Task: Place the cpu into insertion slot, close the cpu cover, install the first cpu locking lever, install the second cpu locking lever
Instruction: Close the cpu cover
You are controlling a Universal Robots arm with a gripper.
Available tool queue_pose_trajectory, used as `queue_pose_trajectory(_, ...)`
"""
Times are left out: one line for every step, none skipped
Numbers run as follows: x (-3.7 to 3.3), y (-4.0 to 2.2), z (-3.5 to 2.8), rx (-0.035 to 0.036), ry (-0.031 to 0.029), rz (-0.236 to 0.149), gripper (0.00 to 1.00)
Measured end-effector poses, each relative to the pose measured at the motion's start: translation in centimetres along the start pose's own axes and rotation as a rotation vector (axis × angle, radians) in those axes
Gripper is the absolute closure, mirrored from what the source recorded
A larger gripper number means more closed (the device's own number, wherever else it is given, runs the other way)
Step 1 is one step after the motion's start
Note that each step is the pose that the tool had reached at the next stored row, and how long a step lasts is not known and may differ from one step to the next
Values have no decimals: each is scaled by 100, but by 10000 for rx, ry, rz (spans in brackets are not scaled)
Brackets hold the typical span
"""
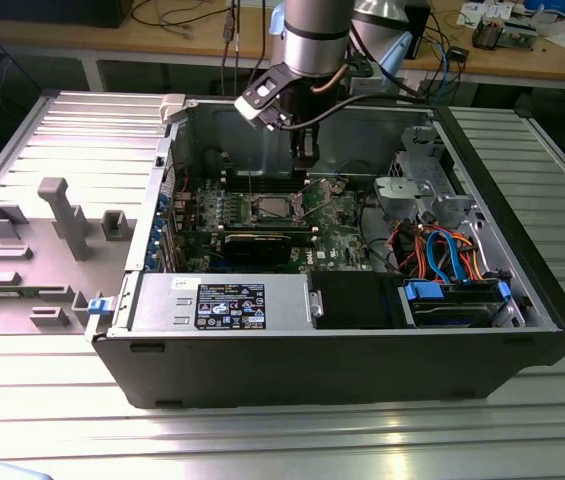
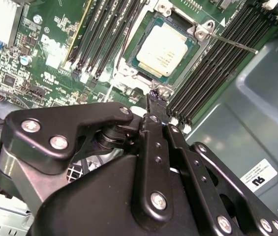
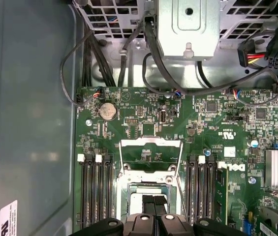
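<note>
1. A ribbed silver metal tabletop [image 1: 262,440] is carrying an open black desktop computer case [image 1: 362,370] that is lying on its side.
2. A grey and silver robot arm [image 1: 317,30] is reaching down into the case over a green circuit board [image 3: 212,113].
3. The black gripper [image 2: 154,98] is hanging just above the edge of the socket. Its fingers are pressing together at the tips, with nothing showing between them.
4. The cpu cover [image 3: 151,141], a thin silvery square metal frame with a window, is standing open beyond the socket in the first wrist view.
5. The insertion slot [image 2: 123,73], a square socket with a silvery rim, is sitting between the rows of long black memory slots [image 2: 104,34].
6. The cpu [image 2: 166,49], a flat square chip with a dull silver-grey top, is lying seated in the insertion slot.
7. A thin silvery locking lever [image 2: 232,42] is sticking out unlatched from one corner of the socket.
</note>
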State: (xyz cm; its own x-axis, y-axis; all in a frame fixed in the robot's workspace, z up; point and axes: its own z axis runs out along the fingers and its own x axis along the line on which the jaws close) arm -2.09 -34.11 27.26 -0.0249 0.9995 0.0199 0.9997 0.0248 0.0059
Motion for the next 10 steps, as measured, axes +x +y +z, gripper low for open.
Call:
queue_pose_trajectory(0,10,0,1,-1,-18,89)
queue_pose_trajectory(0,16,0,1,0,-29,89)
queue_pose_trajectory(0,21,0,1,-1,-36,89)
queue_pose_trajectory(-1,33,0,2,-1,-50,89)
queue_pose_trajectory(-1,40,0,2,0,-56,89)
queue_pose_trajectory(-1,45,0,2,0,-61,89)
queue_pose_trajectory(-1,53,0,2,-1,-66,89)
queue_pose_trajectory(-2,62,0,2,-1,-74,89)
queue_pose_trajectory(-2,71,0,2,0,-82,89)
queue_pose_trajectory(-2,78,0,3,-1,-88,89)
